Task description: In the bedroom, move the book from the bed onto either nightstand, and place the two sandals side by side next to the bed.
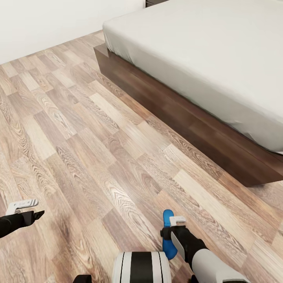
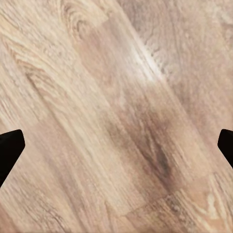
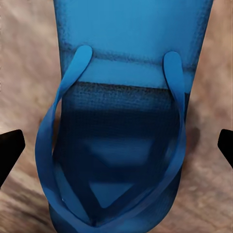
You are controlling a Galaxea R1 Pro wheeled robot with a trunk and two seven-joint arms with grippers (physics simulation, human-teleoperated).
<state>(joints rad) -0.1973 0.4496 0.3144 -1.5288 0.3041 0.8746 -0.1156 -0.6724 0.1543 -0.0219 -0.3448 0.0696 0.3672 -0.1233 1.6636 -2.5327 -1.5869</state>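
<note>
On the wood floor (image 1: 78,129) near the bed (image 1: 204,59), right gripper (image 1: 176,228) hangs over a blue sandal (image 1: 169,236). Right wrist view adds its straps, fingers spread wide. Left gripper (image 1: 27,208): fingers apart over bare boards.

One bright blue sandal (image 1: 168,234) lay flat on the wood floor, well short of the bed (image 1: 204,51), its rounded end towards the bed and its middle partly hidden behind the right gripper. Up close, the sandal (image 3: 124,73) showed a blue sole and blue Y-shaped straps. The bed stood low, with a bare pale grey mattress on a dark brown frame.
</note>
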